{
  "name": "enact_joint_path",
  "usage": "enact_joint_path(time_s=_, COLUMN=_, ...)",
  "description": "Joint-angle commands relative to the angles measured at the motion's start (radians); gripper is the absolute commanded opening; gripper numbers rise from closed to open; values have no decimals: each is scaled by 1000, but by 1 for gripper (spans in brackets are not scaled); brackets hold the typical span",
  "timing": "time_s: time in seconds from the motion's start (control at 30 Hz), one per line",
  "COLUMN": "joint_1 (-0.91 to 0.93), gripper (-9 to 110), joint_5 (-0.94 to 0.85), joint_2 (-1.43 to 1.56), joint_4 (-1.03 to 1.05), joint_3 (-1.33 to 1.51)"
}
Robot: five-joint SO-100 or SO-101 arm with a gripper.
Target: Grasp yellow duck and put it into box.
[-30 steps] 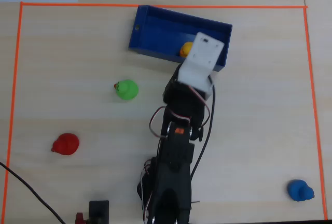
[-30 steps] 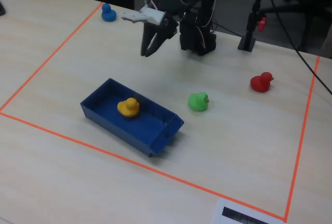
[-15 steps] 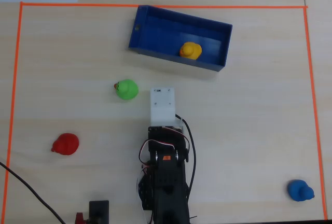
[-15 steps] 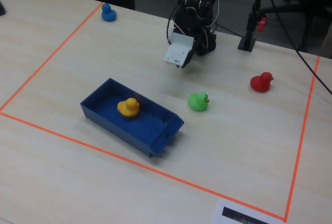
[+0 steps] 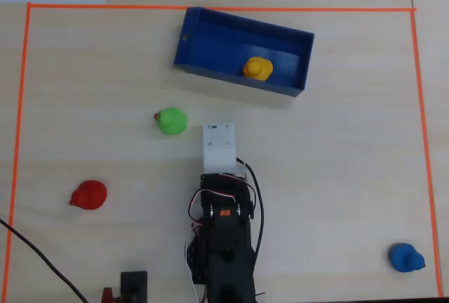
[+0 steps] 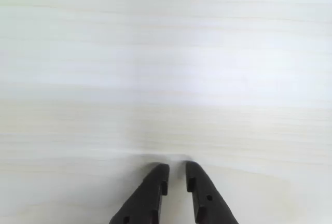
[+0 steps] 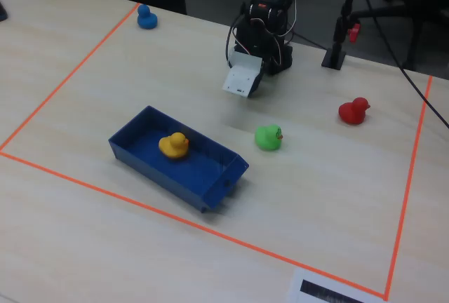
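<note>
The yellow duck [image 5: 257,69] sits upright inside the blue box [image 5: 210,33], near the middle of its floor; it also shows in the fixed view [image 7: 173,145], in the box [image 7: 210,177]. My gripper [image 6: 176,168] shows in the wrist view as two black fingers almost together, with only a narrow slit between them and nothing held. It looks down at bare table. In the overhead view the white wrist block [image 5: 218,146] covers the fingers; it hangs clear of the box's near wall.
A green duck [image 5: 170,121] stands just left of the wrist block in the overhead view. A red duck [image 5: 89,195] is at the left, a blue duck [image 5: 406,257] at the lower right. Orange tape [image 5: 19,106] marks the work area.
</note>
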Motion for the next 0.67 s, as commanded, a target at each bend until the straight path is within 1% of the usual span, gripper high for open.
enact_joint_path(time_s=0.0, joint_1=0, gripper=1, joint_5=8, joint_2=0, joint_4=15, joint_3=-2)
enact_joint_path(time_s=0.63, joint_1=0, gripper=2, joint_5=8, joint_2=0, joint_4=15, joint_3=-2)
